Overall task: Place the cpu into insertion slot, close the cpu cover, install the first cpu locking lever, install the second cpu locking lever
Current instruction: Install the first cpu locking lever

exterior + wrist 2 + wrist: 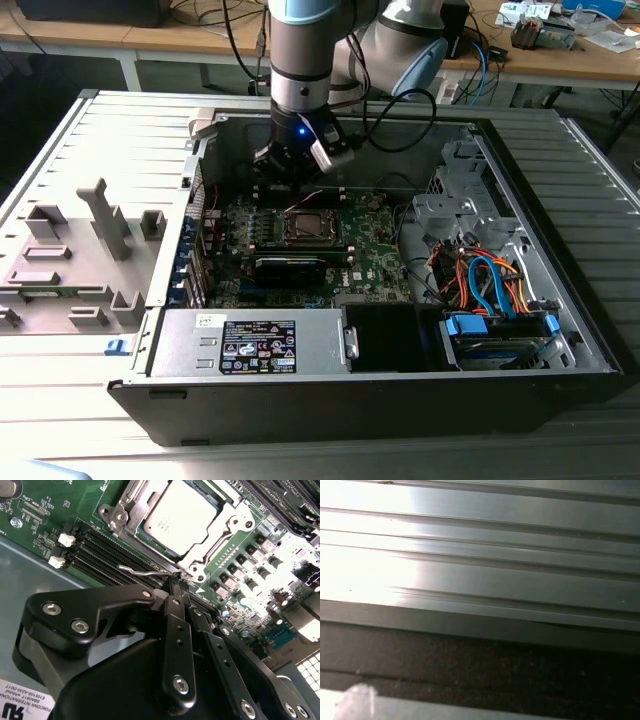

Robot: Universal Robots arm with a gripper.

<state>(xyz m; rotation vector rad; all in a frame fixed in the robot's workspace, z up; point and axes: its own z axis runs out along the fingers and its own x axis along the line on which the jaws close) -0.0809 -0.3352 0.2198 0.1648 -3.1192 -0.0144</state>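
While the arm is reaching down into the open computer case (560, 330), the gripper (176, 582) is sitting with its fingers closed together, tips pressing at the wire locking lever (142, 572) beside the insertion slot (117, 517). That placement is judged to suit hooking the lever down along the socket's edge. The cpu (180, 517) is lying seated in the slot, its silver-grey top showing through the window of the cpu cover (227, 532), which is lying flat over it. In the exterior view the gripper (297, 170) is hanging just behind the socket (308, 228), the arm hiding the fingertips. Whether the lever is actually pinched or only touched is not showing, and the second lever is not making itself out. The first wrist view is facing ribbed grey metal panelling (520, 570)
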